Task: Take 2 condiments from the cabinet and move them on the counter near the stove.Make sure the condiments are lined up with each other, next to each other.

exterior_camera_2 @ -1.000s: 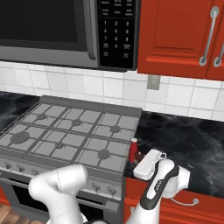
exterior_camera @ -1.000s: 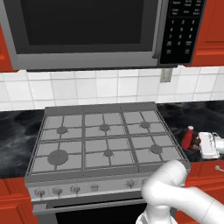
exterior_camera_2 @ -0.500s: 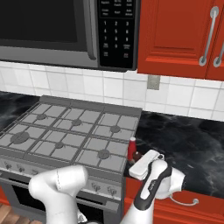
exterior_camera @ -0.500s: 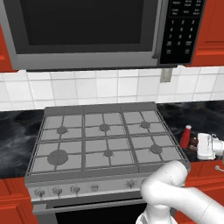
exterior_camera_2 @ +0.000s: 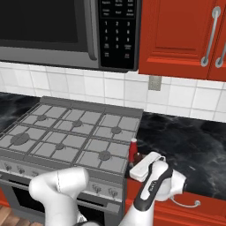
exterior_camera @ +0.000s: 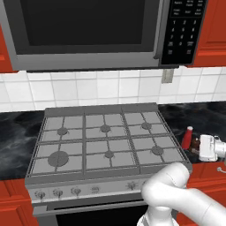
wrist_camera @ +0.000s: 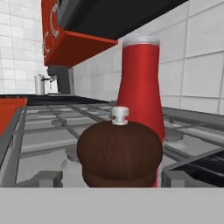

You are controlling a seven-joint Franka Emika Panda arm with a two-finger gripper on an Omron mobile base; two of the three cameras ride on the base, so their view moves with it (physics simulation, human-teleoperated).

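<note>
The slim red bottle [exterior_camera: 189,137] [exterior_camera_2: 133,149] stands upright on the black counter [exterior_camera: 207,115] [exterior_camera_2: 190,141] just right of the stove [exterior_camera: 106,141] [exterior_camera_2: 75,132]. The squat dark-brown shaker [wrist_camera: 119,153] [exterior_camera: 195,144] [exterior_camera_2: 137,158] stands right beside it, on the side toward my hand. In the hand view the shaker is close and centred, with the red bottle [wrist_camera: 141,87] directly behind it. My gripper [exterior_camera: 202,147] [exterior_camera_2: 142,164] is low at the counter's front, at the shaker; its fingers are hidden. The red wall cabinet [exterior_camera_2: 176,35] has its doors closed.
A steel-and-black microwave [exterior_camera: 88,31] [exterior_camera_2: 66,26] hangs over the stove. The tiled wall carries an outlet [exterior_camera_2: 154,82]. The counter runs on to the right of the bottle. Red base cabinets with a handle [exterior_camera_2: 183,204] sit below my hand.
My hand has stayed almost in place beside the red bottle, drifting only slightly. The bottle and shaker have shifted slightly left, toward the stove.
</note>
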